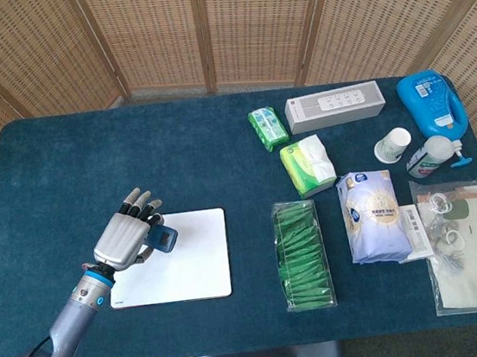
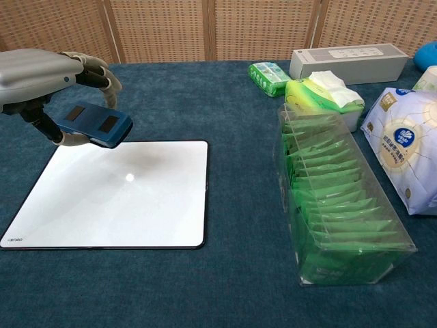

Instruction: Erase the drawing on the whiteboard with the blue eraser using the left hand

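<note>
The white whiteboard point(image 1: 188, 267) point(image 2: 123, 198) lies flat on the blue cloth at the front left, and its surface shows no drawing. My left hand point(image 1: 126, 238) point(image 2: 41, 72) hovers above the board's far left corner. It grips the blue eraser point(image 1: 164, 237) point(image 2: 93, 124) between thumb and fingers, lifted off the board. The eraser's top with two dark pads faces the chest view. My right hand shows partly at the head view's lower right edge.
A clear box of green packets point(image 1: 302, 253) point(image 2: 334, 205) stands right of the board. Farther right lie a tissue pack point(image 1: 308, 165), a white wipes bag point(image 1: 373, 214), a grey box point(image 1: 334, 107), a blue jug point(image 1: 431, 102), a cup point(image 1: 392, 145) and a plastic bag point(image 1: 468, 242).
</note>
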Tool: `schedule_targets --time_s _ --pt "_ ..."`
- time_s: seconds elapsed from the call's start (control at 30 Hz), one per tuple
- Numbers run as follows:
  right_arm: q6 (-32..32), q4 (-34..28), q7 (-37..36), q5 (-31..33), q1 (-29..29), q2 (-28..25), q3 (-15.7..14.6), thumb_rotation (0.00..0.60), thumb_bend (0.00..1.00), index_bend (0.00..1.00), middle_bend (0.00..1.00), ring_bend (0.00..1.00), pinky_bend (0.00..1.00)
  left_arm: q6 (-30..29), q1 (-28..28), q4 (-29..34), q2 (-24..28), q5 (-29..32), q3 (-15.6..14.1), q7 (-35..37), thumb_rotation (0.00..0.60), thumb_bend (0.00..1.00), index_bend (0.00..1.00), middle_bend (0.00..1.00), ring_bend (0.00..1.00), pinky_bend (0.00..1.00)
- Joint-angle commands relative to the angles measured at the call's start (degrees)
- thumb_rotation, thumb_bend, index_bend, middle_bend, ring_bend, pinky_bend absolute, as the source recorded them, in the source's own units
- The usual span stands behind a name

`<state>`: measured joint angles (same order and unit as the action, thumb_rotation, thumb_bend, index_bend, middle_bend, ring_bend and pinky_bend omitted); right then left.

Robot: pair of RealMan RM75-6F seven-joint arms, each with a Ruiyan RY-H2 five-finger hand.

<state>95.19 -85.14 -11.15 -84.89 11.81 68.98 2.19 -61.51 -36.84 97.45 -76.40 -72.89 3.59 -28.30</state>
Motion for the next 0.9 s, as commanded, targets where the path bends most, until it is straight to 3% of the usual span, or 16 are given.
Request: schedule_targets --time_s 0.03,0.53,0.9 --pt "-0.11 0.21 -0.15 -0.01 -0.05 0.07 0.00 0.600 0.40 0.11 0.12 0.00 0.07 0.70 0.07 -0.01 -0.29 0.14 -0.67 -0.46 0.600 0.36 0.85 0.20 0.00 0.00" --pt "-0.19 0.63 -0.55 0.40 0.19 -0.02 0.06 0.600 0.41 0.11 0.12 0.00 0.07 3.27 -0.23 -3.06 -3.90 1.23 -1.76 -0.79 0.600 0.36 0.85 0.20 0.00 0.00" --pt "-1.56 0.24 0.03 -0.16 -1.10 0.25 0.27 0.600 0.40 0.11 0.12 0.00 0.07 -1.10 2.60 -0.34 0.47 0.56 -1.26 2.15 0.600 0.36 0.84 0.20 0.00 0.00"
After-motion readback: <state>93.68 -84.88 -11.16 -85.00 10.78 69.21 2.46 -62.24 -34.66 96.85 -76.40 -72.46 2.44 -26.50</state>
